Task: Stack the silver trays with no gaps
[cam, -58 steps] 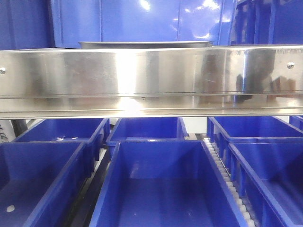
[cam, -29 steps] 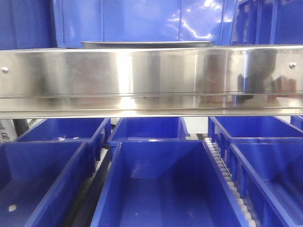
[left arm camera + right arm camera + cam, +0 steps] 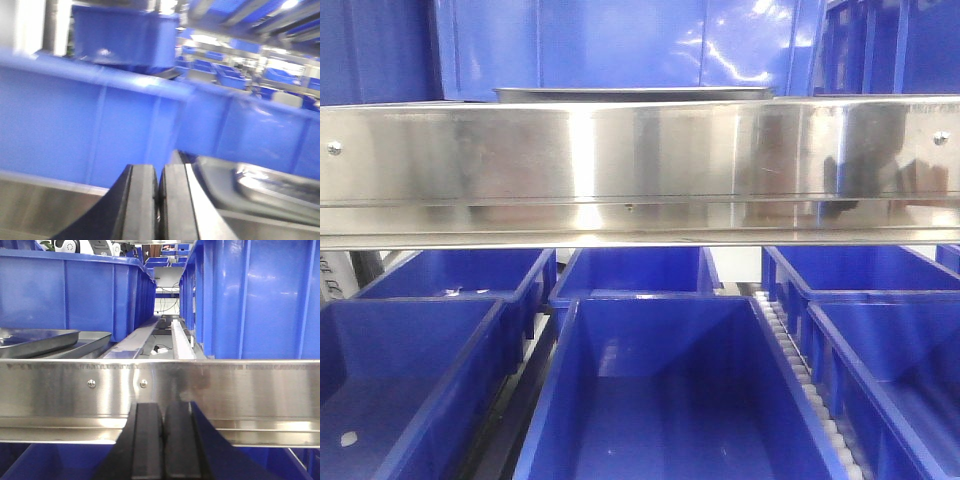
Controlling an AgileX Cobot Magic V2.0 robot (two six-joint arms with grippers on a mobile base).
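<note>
A silver tray's rim (image 3: pixel 630 94) shows just above the steel rail in the front view; the rest of it is hidden. In the left wrist view a shiny silver tray (image 3: pixel 260 187) lies just right of my left gripper (image 3: pixel 159 172), which is shut and empty. The picture is blurred. In the right wrist view two silver trays lie at the far left behind the rail, the upper one (image 3: pixel 35 337) resting over the lower one (image 3: pixel 87 344). My right gripper (image 3: pixel 163 407) is shut and empty, in front of the rail and below its top edge.
A wide brushed-steel rail (image 3: pixel 640 165) with screws spans the front view and also the right wrist view (image 3: pixel 225 385). Several open blue bins (image 3: pixel 660 390) sit below it. Tall blue bins (image 3: pixel 250 295) stand behind the rail, and a blue wall (image 3: pixel 85 130) faces the left gripper.
The whole front view has shifted slightly to the right across the three frames. Nothing was taken hold of or let go.
</note>
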